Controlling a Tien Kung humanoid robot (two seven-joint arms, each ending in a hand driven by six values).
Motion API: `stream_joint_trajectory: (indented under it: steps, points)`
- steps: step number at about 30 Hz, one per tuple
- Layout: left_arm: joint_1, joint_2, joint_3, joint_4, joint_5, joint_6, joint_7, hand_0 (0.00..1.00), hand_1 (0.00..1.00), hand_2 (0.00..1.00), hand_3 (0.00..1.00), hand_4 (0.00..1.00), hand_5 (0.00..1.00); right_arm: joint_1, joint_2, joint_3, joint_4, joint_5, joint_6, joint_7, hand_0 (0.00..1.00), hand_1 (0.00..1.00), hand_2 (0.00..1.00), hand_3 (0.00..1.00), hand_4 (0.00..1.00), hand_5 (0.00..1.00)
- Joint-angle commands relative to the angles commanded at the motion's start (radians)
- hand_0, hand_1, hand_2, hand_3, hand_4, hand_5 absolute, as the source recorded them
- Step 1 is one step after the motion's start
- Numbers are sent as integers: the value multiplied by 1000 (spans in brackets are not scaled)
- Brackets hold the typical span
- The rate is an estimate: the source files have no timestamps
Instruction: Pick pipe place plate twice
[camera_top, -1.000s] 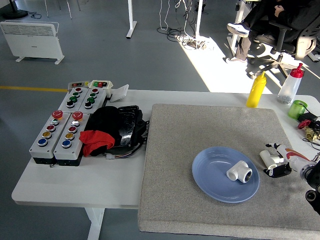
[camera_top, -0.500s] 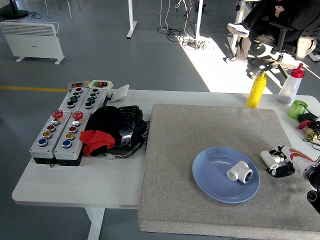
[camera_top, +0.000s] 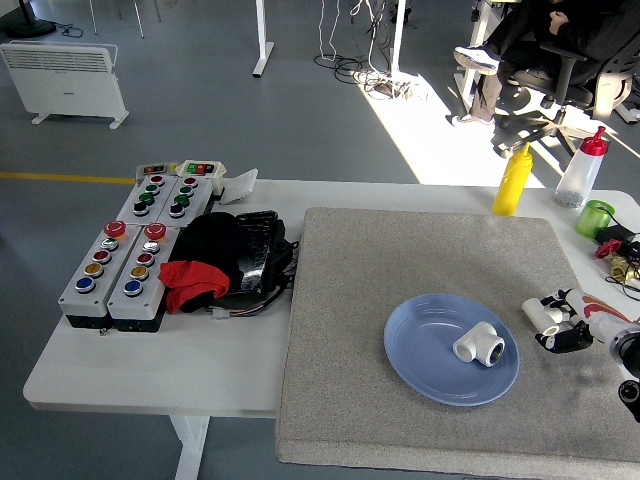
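Observation:
A white T-shaped pipe fitting (camera_top: 479, 345) lies on the right part of the round blue plate (camera_top: 425, 345), which sits on the grey mat (camera_top: 400, 260). My right hand (camera_top: 556, 322) hovers low over the mat's right edge, a short way right of the plate. Its white and black fingers (camera_top: 541, 316) are closing on a short white pipe piece and are clear of the plate. The rest of the right arm runs off the picture's right edge. My left arm does not show.
Two grey button boxes (camera_top: 112, 272) and a black and red cloth bundle (camera_top: 225, 260) lie at the table's left. A yellow squeeze bottle (camera_top: 513, 180), a clear red-capped bottle (camera_top: 580, 170) and a green cup (camera_top: 595, 217) stand at the back right. A seated person (camera_top: 540, 40) is far behind.
My right hand has barely moved. The pipe fitting on the plate has not moved.

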Motion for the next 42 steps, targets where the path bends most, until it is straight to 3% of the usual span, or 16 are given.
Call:
stream_joint_trajectory:
  steps: [8,11,25,30,33,34,39,40,42]
  points:
    - [0,0,1,0,0,0,1,684,675,712,665,393,998,-3,-11,15,34,-3,-13,13,367,484,580,636,529,214]
    - [0,0,1,0,-2,0,0,682,676,712,665,394,998,-7,-21,25,77,-7,-16,12,364,482,578,628,522,214]
    - [-3,0,1,1,-4,0,-4,682,676,712,664,395,998,-24,-85,-46,465,3,-15,5,380,488,576,618,511,211]
    - [0,0,2,0,-6,3,-2,682,675,712,663,394,998,-15,-100,-123,564,9,1,0,412,502,575,618,510,213]
    - [1,0,2,0,-6,3,-1,682,675,712,663,394,998,-8,-102,-162,583,10,6,-1,412,502,575,618,510,213]
    - [1,0,2,0,-6,4,-1,684,675,712,663,393,998,-8,-102,-166,584,10,7,-1,581,575,581,623,518,216]
    - [5,0,3,-2,-6,4,2,684,675,712,663,393,998,5,-95,-236,582,3,18,-6,581,575,581,623,518,216]
    - [6,0,3,-2,-6,4,3,684,675,712,663,395,998,6,-93,-246,579,-2,23,-8,745,669,670,682,545,232]
    - [8,0,3,-2,-5,4,3,684,675,712,663,395,998,6,-87,-257,570,-14,38,-15,745,669,670,682,545,232]
